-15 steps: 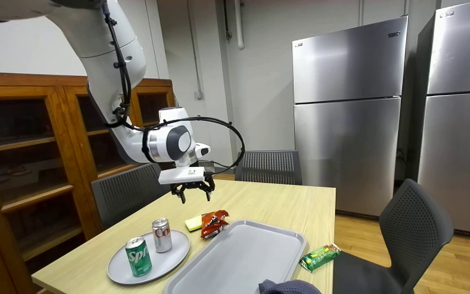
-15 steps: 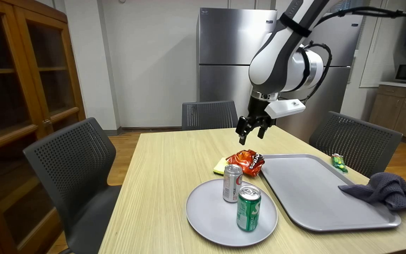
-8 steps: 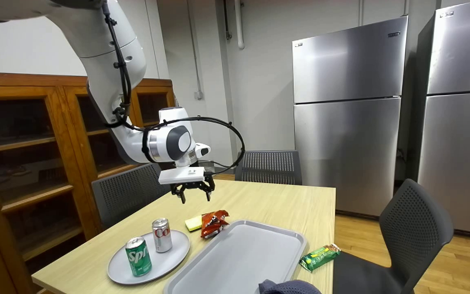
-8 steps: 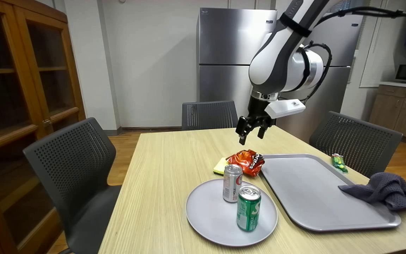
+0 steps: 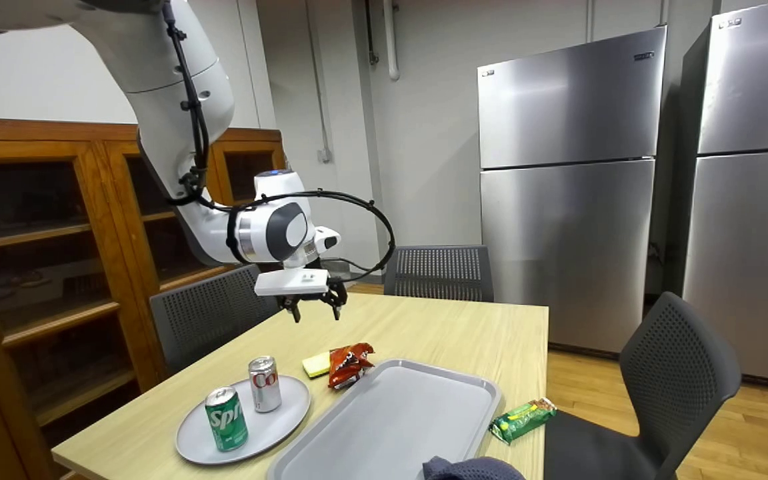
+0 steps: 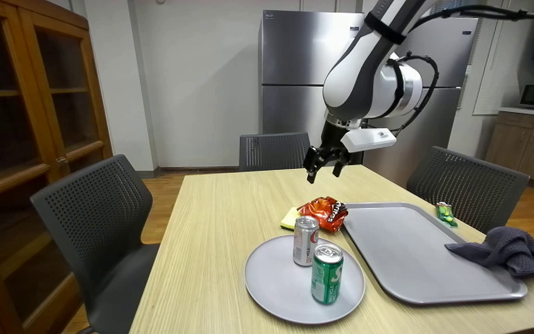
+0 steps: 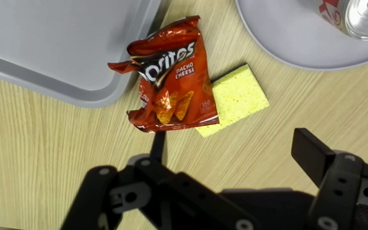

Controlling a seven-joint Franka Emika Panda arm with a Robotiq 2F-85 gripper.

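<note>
Doritos bag point(image 7: 180, 86): lay on desk point(image 7: 43, 137), below empty, spread hand point(image 5: 316, 316), offset toward adjacent tray point(image 7: 59, 41), overlapping edge of sponge point(image 7: 240, 99); in wrist view, ran lengthwise roughly square to line between fingertips point(image 7: 311, 153).

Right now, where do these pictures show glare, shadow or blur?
Wrist view: glare on top of the can, shine on the creased bag, soft shadow beside the tray, hand looks slightly soft; both exterior views: bright reflection on a fridge, dark inside the glass cabinet.
</note>
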